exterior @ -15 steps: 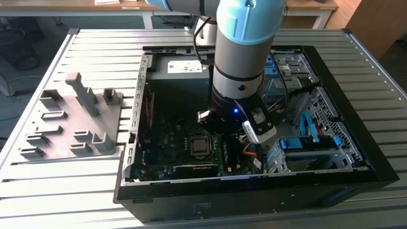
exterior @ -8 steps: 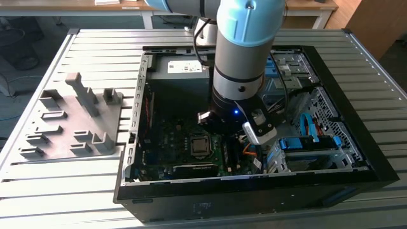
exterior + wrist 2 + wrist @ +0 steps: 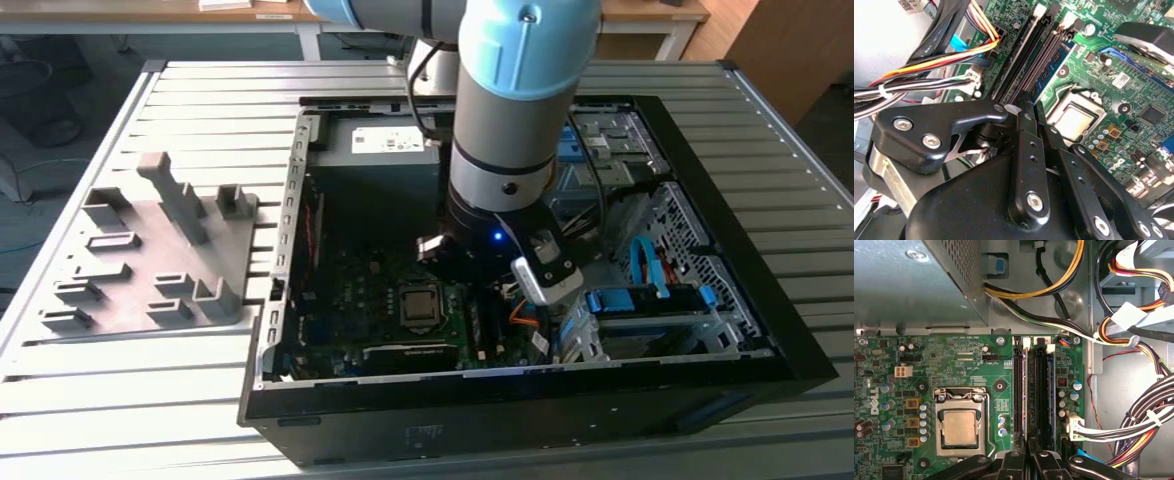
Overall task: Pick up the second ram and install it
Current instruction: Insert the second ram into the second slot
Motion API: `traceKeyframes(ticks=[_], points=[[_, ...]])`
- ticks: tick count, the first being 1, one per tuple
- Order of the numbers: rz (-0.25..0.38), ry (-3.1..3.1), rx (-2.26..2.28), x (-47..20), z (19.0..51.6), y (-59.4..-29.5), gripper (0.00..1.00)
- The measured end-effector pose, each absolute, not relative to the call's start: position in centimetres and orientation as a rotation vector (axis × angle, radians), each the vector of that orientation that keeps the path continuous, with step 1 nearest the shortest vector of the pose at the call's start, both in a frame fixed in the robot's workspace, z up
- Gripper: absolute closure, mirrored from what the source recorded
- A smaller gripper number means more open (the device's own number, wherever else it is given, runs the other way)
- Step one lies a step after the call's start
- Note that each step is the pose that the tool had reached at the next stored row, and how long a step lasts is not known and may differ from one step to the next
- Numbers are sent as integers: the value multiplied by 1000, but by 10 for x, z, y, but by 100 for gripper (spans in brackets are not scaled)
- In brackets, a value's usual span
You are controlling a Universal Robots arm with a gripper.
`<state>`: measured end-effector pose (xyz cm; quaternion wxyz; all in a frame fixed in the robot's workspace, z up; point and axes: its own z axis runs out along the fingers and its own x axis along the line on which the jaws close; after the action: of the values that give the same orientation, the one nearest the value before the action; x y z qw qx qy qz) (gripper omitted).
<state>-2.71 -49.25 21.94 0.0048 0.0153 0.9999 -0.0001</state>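
Observation:
The arm reaches down into an open black computer case (image 3: 801, 340), and my gripper (image 3: 470, 272) hangs low over the green motherboard (image 3: 954, 355). In both wrist views the black fingers sit close together above the four long black memory slots (image 3: 1017, 390). The second ram (image 3: 1025, 390) (image 3: 1035, 67) shows edge-on as a thin pale-blue line. It runs along one of the slots and ends between the fingertips of my gripper (image 3: 1029, 442) (image 3: 1031, 110). How deep it sits in the slot is hidden.
Another blue stick (image 3: 1052, 400) stands in a slot further along. The processor socket (image 3: 959, 427) lies beside the slots. Cable bundles (image 3: 1134, 415) crowd the other side. A grey fixture (image 3: 147, 250) sits on the table at the exterior view's left.

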Motion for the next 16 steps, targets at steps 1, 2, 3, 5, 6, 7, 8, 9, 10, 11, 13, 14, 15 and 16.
traceKeyframes(ticks=[1,2,3,5,6,7,8,9,10,11,13,14,15,16], points=[[-1,3132,48,-27,219,-493,86],[-2,3132,48,-26,219,-493,86],[-3,3132,48,-26,219,-493,86],[-5,3132,48,-26,219,-493,86],[-6,3132,48,-26,218,-493,86],[-7,3132,48,-26,218,-493,86],[-7,3132,48,-26,218,-493,86],[-8,3132,48,-26,218,-493,86],[-8,3132,48,-26,218,-493,86],[-8,3132,48,-26,218,-493,86],[-8,3132,48,-26,217,-493,86],[-8,3132,48,-26,217,-493,86],[-8,3132,47,-26,217,-493,86],[-8,3132,46,-26,217,-493,86]])
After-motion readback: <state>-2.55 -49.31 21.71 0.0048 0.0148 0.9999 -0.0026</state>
